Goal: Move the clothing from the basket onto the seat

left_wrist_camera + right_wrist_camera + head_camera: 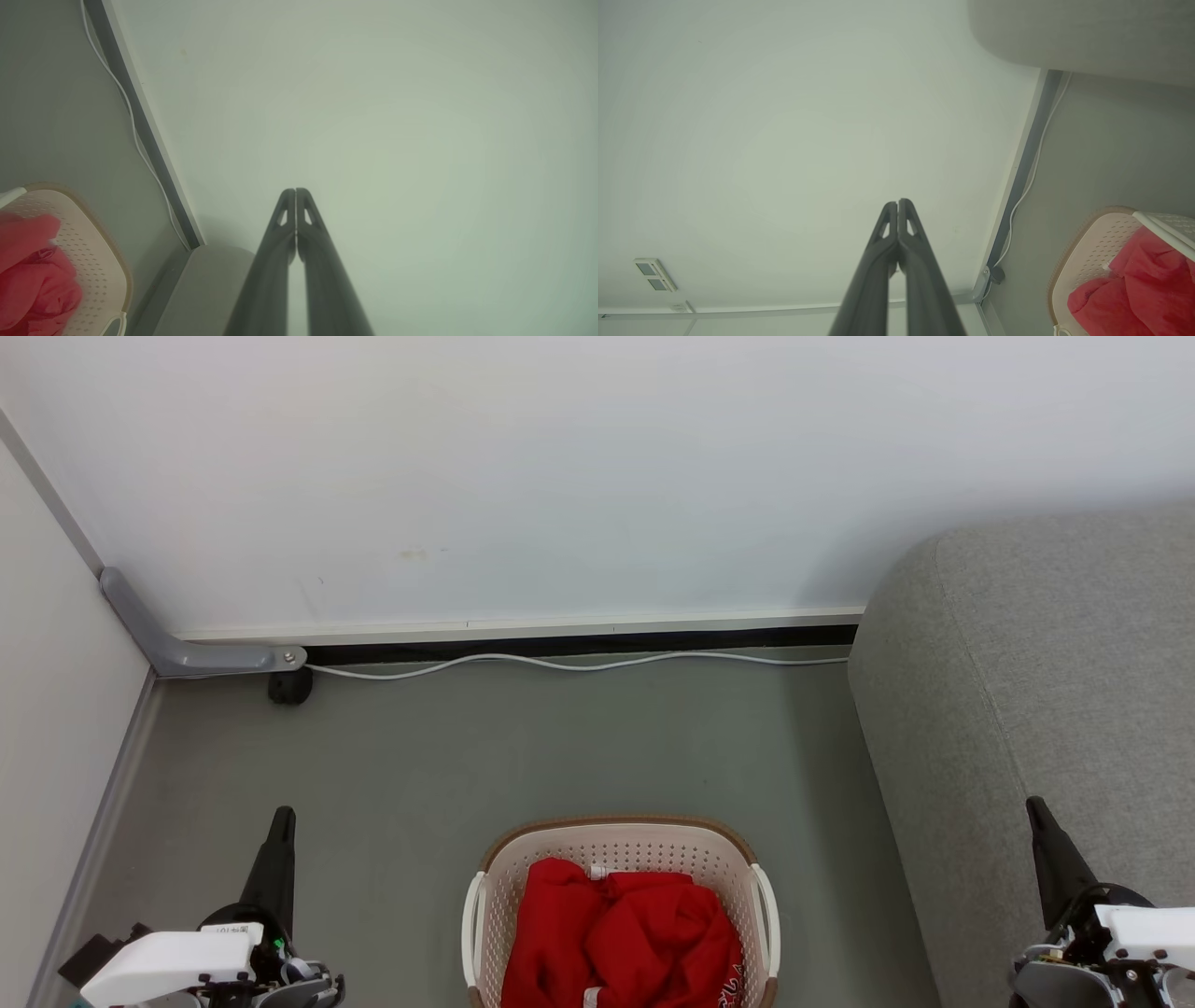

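Observation:
Bright red clothing (pixel 621 933) lies bunched in the cream basket (pixel 719 859), which stands on the grey floor at the bottom centre of the head view. The grey seat (pixel 1036 700) rises to the basket's right. My left gripper (pixel 283 814) is shut and empty at the lower left, well left of the basket. My right gripper (pixel 1033 803) is shut and empty at the lower right, in front of the seat. In the left wrist view the gripper (pixel 295 190) points at the wall, basket (pixel 100 266) and clothing (pixel 32 275) at lower left. In the right wrist view the gripper (pixel 898 201) faces the wall, basket (pixel 1092 252) and clothing (pixel 1134 289) at lower right.
A white wall with a dark baseboard runs behind the basket. A white cable (pixel 579 663) lies along its foot. A grey bracket (pixel 177 649) and a small black foot (pixel 290 686) sit in the left corner, where a side wall closes in.

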